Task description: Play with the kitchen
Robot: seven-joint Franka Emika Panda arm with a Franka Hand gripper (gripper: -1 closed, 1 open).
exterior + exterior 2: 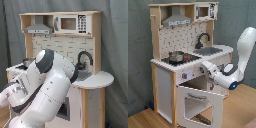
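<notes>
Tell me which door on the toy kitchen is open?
The windowed oven door below the stovetop: it hangs swung down and outward beside the robot's tool. The small microwave door up top is shut.

One toy kitchen (165, 75), with one hood (176, 20), one microwave (72, 23), one black faucet (203, 38), one grey sink (212, 50). One small pot (176, 56) on the stovetop; one oven door (200, 103), hanging open. One robot arm (242, 60).

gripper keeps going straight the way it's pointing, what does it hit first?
Most likely the kitchen's white front panel, just under the counter edge above the open oven door. In the second exterior view the gripper points toward that view's left and already sits at the panel. Depth is unclear, so contact can't be confirmed.
</notes>
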